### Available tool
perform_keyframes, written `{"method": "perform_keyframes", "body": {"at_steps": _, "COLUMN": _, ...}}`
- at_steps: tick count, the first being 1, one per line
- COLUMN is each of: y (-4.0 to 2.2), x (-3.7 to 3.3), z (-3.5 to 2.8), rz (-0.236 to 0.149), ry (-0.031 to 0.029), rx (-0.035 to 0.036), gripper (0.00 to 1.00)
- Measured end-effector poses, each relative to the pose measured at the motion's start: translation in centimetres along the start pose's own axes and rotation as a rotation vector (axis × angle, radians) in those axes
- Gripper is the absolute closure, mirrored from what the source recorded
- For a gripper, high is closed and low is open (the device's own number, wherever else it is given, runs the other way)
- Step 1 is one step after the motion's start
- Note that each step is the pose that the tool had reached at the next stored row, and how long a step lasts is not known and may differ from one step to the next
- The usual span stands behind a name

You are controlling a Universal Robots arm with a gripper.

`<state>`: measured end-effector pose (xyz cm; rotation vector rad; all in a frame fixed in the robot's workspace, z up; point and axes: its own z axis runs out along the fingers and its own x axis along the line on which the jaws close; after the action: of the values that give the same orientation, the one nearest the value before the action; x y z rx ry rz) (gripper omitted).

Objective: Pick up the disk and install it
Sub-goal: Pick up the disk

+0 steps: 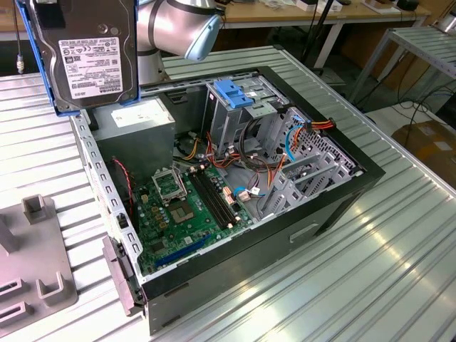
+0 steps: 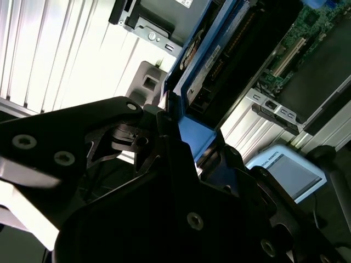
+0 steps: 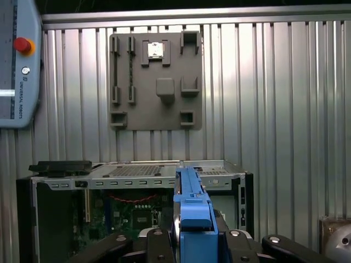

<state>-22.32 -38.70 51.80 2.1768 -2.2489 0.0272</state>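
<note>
The disk (image 1: 92, 50), its top cut off at the exterior view's edge, hangs upright over the open computer case (image 1: 342, 185), long axis vertical and label outward. The tool (image 3: 192, 241) is clamped on its blue rail.

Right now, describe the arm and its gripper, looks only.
The arm is silver-grey, with rounded joint housings and a pale blue end cap. The gripper is matte black, built of angular linkage plates studded with silver screw heads.

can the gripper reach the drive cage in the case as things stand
Probably: the gripper holds the disk clear of the open case, nothing covers the drive cage, though cables crowd beside it.
</note>
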Motion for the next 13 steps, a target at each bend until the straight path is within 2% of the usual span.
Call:
{"method": "perform_keyframes", "body": {"at_steps": 3, "y": -0.84, "x": -0.02, "z": 0.08, "rz": 0.0, "ry": 0.0001, "rx": 0.0, "gripper": 0.63}}
{"method": "perform_keyframes", "body": {"at_steps": 13, "y": -2.57, "x": -0.08, "z": 0.26, "rz": 0.0, "ry": 0.0006, "rx": 0.0, "gripper": 0.63}}
